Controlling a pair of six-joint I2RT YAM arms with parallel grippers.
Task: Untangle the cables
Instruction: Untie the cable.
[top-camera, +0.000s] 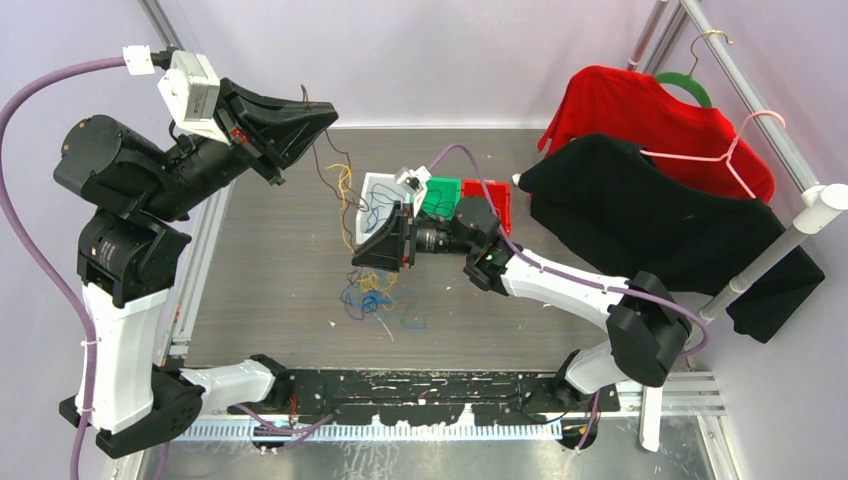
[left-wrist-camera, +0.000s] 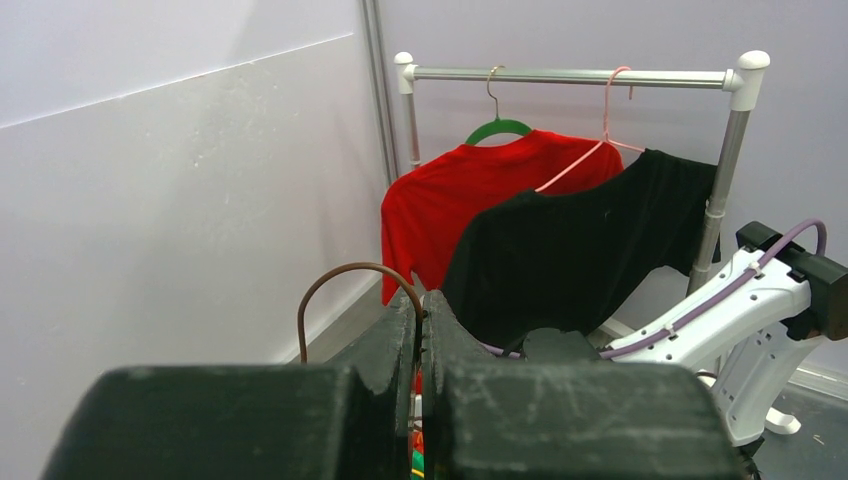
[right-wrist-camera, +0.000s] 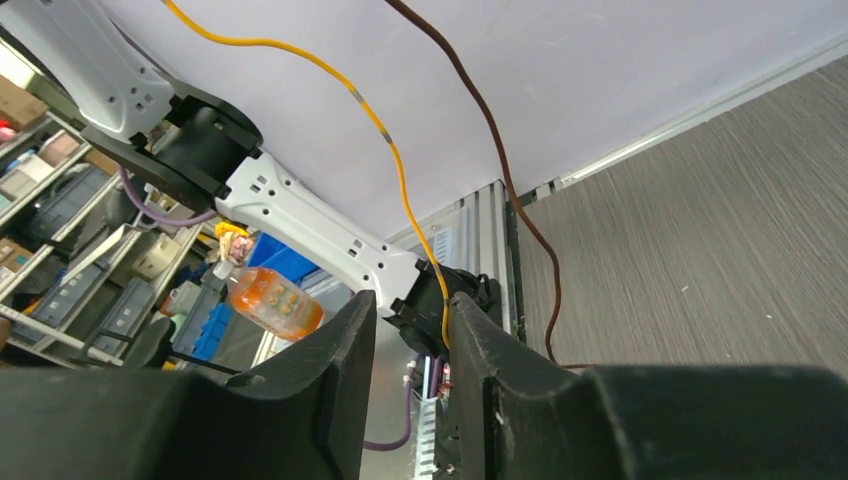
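high over the left rear of the worktop (top-camera: 270, 270), the left gripper (left-wrist-camera: 419, 312) has its fingers pressed together on a brown cable (left-wrist-camera: 350, 265), which loops out just behind the tips and hangs down toward the middle of the table. lower and nearer the centre, the right gripper (right-wrist-camera: 412, 300) has its fingers apart with a narrow gap. a yellow cable (right-wrist-camera: 390, 140) drops through that gap, close against one finger, and i cannot see it pinched.

the step in hand looks like drawing single strands out of the knot: one strand is held up while the other arm picks out a second. most of the cables lie as a loose tangle (top-camera: 368, 297) of blue and orange-yellow on the worktop, just in front of the right gripper, so the task seems far from finished. the next move probably calls for closing on the yellow strand alone, clear of the brown one beside it, then pulling the two arms apart slowly enough that the heap is not dragged along.

behind the right gripper stand three containers in a row. a white tray (top-camera: 378, 182) holds what looks like a blue cable. a green bin (top-camera: 440, 195) and a red bin (top-camera: 492, 195) are partly hidden by the arm, and i cannot tell their contents.
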